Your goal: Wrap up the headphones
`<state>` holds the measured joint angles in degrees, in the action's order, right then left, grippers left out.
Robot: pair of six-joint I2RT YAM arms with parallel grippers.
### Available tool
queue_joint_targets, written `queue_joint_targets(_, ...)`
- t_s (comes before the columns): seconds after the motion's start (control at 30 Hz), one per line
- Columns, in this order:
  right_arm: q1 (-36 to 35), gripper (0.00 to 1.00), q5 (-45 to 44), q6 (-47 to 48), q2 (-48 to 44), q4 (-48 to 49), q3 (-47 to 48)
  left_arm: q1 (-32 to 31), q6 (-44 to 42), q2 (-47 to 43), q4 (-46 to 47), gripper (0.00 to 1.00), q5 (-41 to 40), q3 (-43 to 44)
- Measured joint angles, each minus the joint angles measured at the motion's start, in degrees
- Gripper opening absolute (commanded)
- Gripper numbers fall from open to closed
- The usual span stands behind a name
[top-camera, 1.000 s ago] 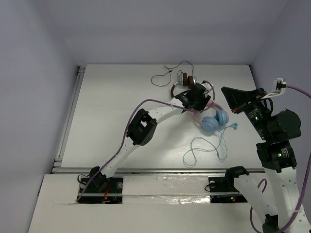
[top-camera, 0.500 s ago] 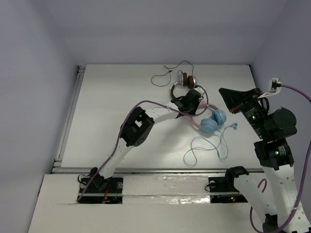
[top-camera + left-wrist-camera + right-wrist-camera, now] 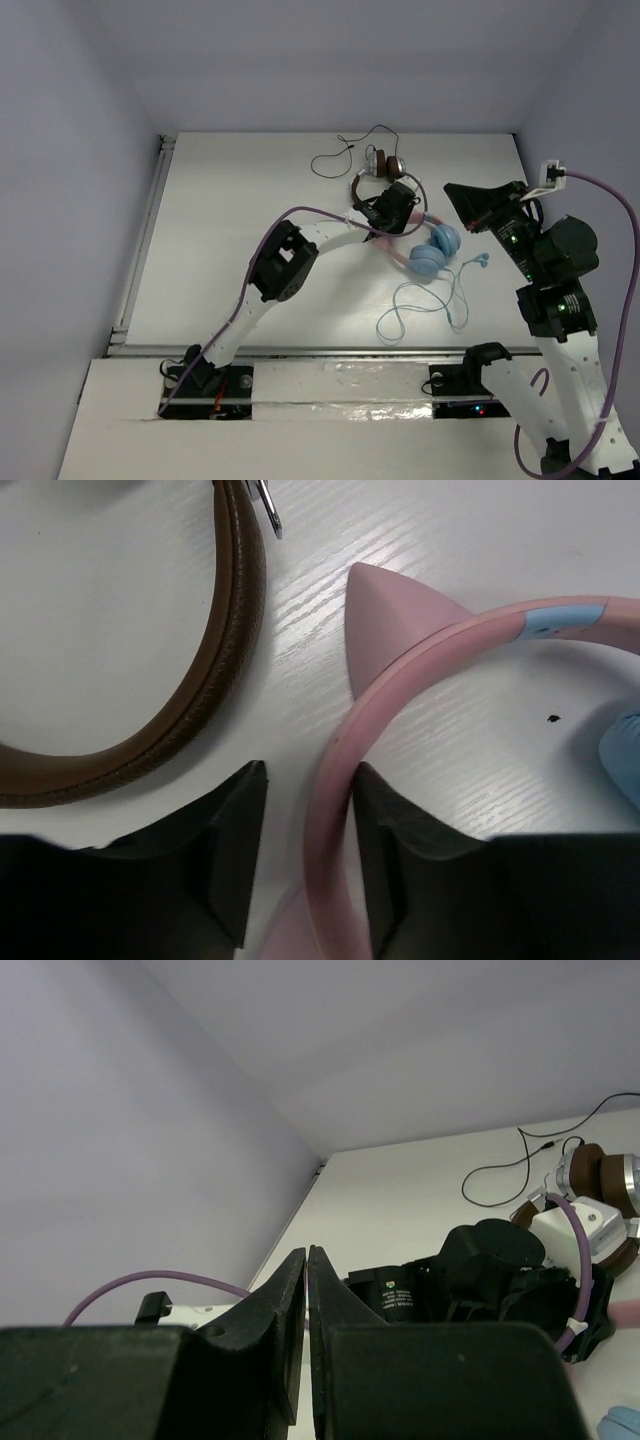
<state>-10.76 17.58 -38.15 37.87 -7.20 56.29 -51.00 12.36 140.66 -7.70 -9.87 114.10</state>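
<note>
**Pink band between parted fingers, cable lying loose**

Pink plastic fills the gap of the left tool (image 3: 308, 780). Its two black fingers stand on either side of the headband (image 3: 420, 655), parted and not clamping. A strip of white desk shows between the band and the finger on the left of the wrist view, while the other finger looks to be at the band's edge. Straddling the arch at this spot, just below a cat ear (image 3: 385, 615), would give a hold on the stiffest part of the headphones (image 3: 430, 250), so they could be steadied or lifted while the cord is dealt with.

From above, the band runs out from under the left tool (image 3: 395, 208) to the light blue ear cups (image 3: 436, 252), which lie side by side on the desk (image 3: 230, 220). Their thin blue cable (image 3: 440, 300) trails toward the near edge in open loops, so the wrapping looks hardly begun.

Just beyond the pink band lies the leather band of the brown headphones (image 3: 215, 670). It is close but outside the fingers, so closing them would not catch it; its black cable (image 3: 340, 150) curls away at the far side.

The right tool (image 3: 306, 1255) hangs above the desk to the right of the cups. Its fingers are pressed almost together on nothing, probably kept clear until the cable needs gathering.
</note>
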Motion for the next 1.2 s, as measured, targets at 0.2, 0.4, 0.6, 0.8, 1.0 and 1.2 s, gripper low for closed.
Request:
queue_joint_targets(0.2, -0.02, 0.10, 0.02, 0.02, 0.02, 0.00, 0.00, 0.00, -0.39, 0.44, 0.28, 0.00, 1.53, 0.52)
queue_joint_targets(0.4, 0.00, 0.10, -1.05, 1.33, 0.04, -0.70, 0.00, 0.35, 1.90, -5.31, 5.81, 0.00, 4.00, -9.88)
queue_joint_targets(0.6, 0.00, 0.07, -0.33, 2.43, 0.96, -1.01, 0.37, 1.86, 4.11, -24.02, 1.60, 0.00, 7.04, -27.54)
queue_joint_targets(0.8, 0.00, 0.16, 3.82, 2.91, 4.83, 1.27, 1.57, 8.79, 6.84, -46.36, -0.44, 0.00, 11.52, -31.63)
queue_joint_targets(1.0, 0.00, 0.74, 12.13, 4.28, 9.79, 7.23, 2.14, 21.07, 6.40, -58.14, -6.84, 0.00, 13.64, -26.23)
queue_joint_targets(1.2, -0.37, 0.85, 22.05, 5.16, 16.06, 14.58, 1.62, 24.11, 4.76, -58.90, -14.56, 0.00, 14.67, -17.29)
